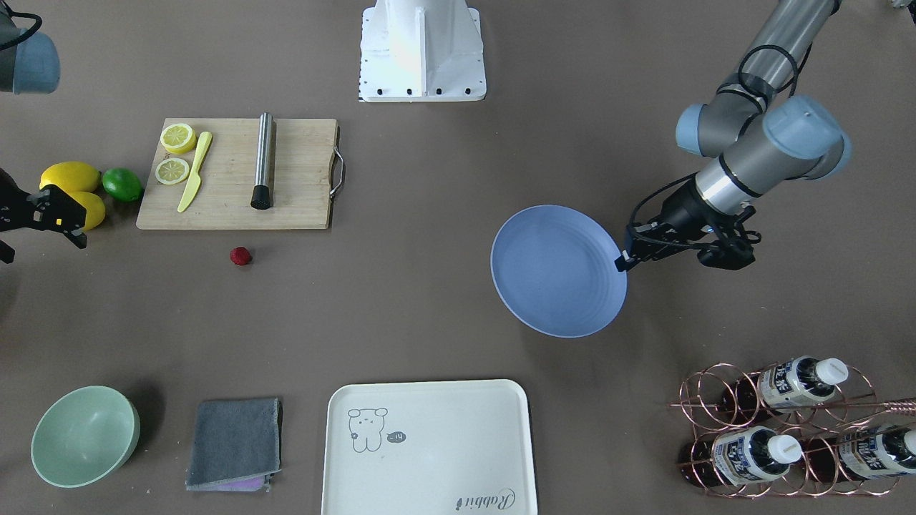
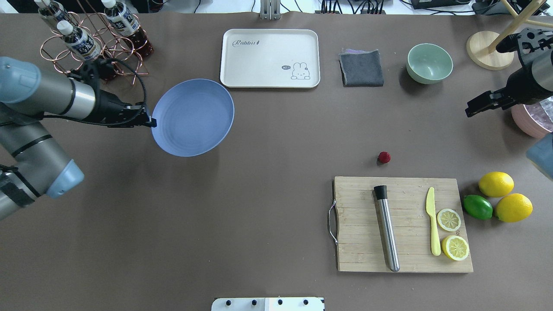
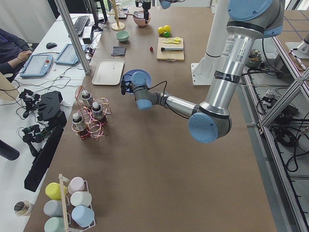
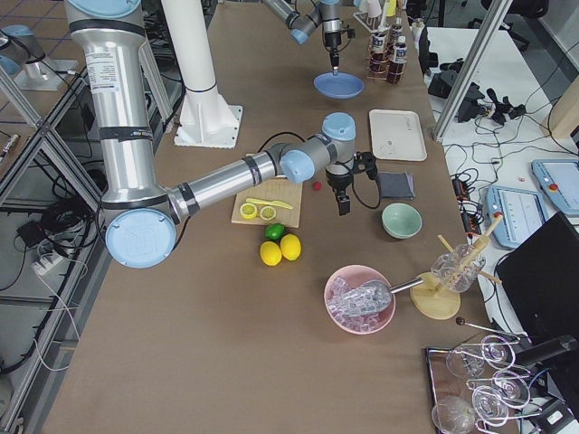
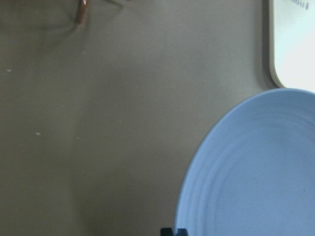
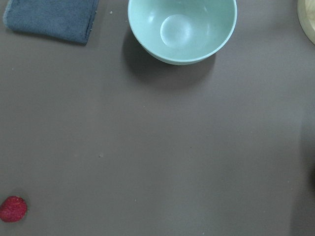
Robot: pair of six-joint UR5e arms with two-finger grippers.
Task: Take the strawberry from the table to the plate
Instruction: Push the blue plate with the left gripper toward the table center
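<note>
While the left tool (image 2: 152, 124) is clamped on the rim of the plate (image 2: 192, 116), the strawberry (image 2: 384, 157) sits on the bench (image 2: 259, 194) way off from it. It's nearer the right tool (image 2: 471, 110), just beside the board (image 2: 402, 224). The right tool's wide open.

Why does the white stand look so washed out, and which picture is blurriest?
Front-facing view: glare overexposes the white robot base, erasing detail. Left wrist view: softest, the plate showing only faint rings. Right wrist view: sharper, the bowl casting a soft shadow.
</note>
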